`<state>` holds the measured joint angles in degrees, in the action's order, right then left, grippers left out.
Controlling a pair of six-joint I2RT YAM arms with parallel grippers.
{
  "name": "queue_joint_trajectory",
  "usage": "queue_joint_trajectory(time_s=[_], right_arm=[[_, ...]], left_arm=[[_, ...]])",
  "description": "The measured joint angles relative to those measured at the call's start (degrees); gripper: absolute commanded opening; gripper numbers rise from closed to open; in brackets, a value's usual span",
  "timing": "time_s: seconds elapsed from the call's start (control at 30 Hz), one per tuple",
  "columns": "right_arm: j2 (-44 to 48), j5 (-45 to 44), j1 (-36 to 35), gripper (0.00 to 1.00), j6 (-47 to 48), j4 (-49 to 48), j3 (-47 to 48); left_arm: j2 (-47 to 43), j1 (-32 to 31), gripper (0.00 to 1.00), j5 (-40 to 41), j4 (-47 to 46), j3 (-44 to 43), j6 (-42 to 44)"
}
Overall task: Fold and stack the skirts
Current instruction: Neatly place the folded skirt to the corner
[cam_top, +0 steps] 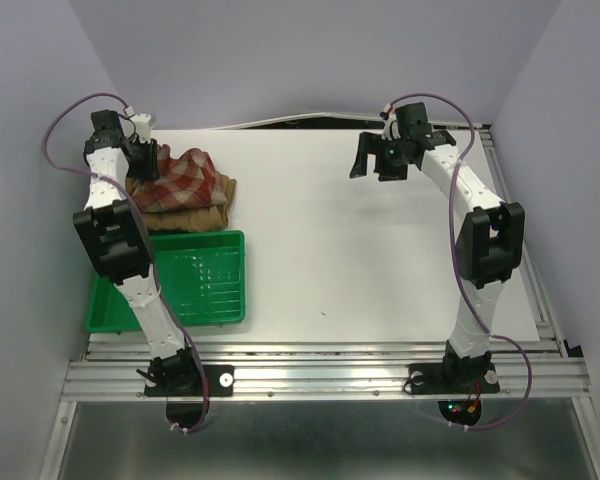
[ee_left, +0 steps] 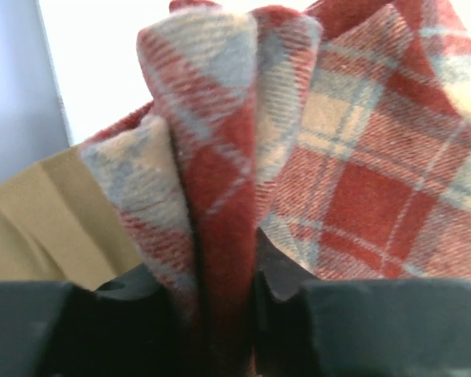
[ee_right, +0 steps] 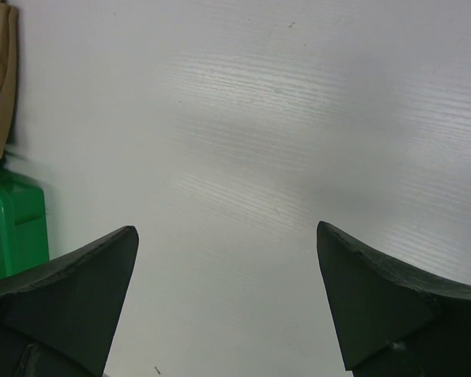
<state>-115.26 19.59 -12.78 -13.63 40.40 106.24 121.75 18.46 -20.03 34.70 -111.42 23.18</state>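
A red-and-cream plaid skirt [cam_top: 183, 175] lies crumpled on top of tan-brown skirts [cam_top: 202, 208] at the table's far left. My left gripper [cam_top: 146, 160] is at the pile's left edge, shut on a bunched fold of the plaid skirt [ee_left: 220, 196]; tan cloth [ee_left: 39, 220] shows beside it. My right gripper [cam_top: 372, 158] hovers open and empty over bare table at the far right; its fingers [ee_right: 71, 290] are spread wide above the white surface.
A green ribbed plastic tray [cam_top: 230, 305] sits at the near left, just in front of the pile; its corner shows in the right wrist view [ee_right: 16, 228]. The white table [cam_top: 360, 260] has a metal rail along its near edge.
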Motion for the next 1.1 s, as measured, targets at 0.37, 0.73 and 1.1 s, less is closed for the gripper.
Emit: queue_joint_trajectory(time_s=[0.37, 0.73, 1.1], right_arm=[[0.0, 0.0, 0.0, 1.0, 0.8, 0.2, -0.2], [0.2, -0.3, 0.0, 1.0, 2.8, 0.6, -3.7], [1.5, -0.6, 0.0, 1.0, 3.7, 0.9, -5.9]], left_arm=[[-4.2, 0.4, 0.73, 5.4, -0.5, 0.3, 3.3], [-15.0, -4.7, 0.72, 6.3, -0.1, -1.9, 5.3], [-15.5, -12.5, 0.72, 5.1, 2.8, 15.3, 9.2]])
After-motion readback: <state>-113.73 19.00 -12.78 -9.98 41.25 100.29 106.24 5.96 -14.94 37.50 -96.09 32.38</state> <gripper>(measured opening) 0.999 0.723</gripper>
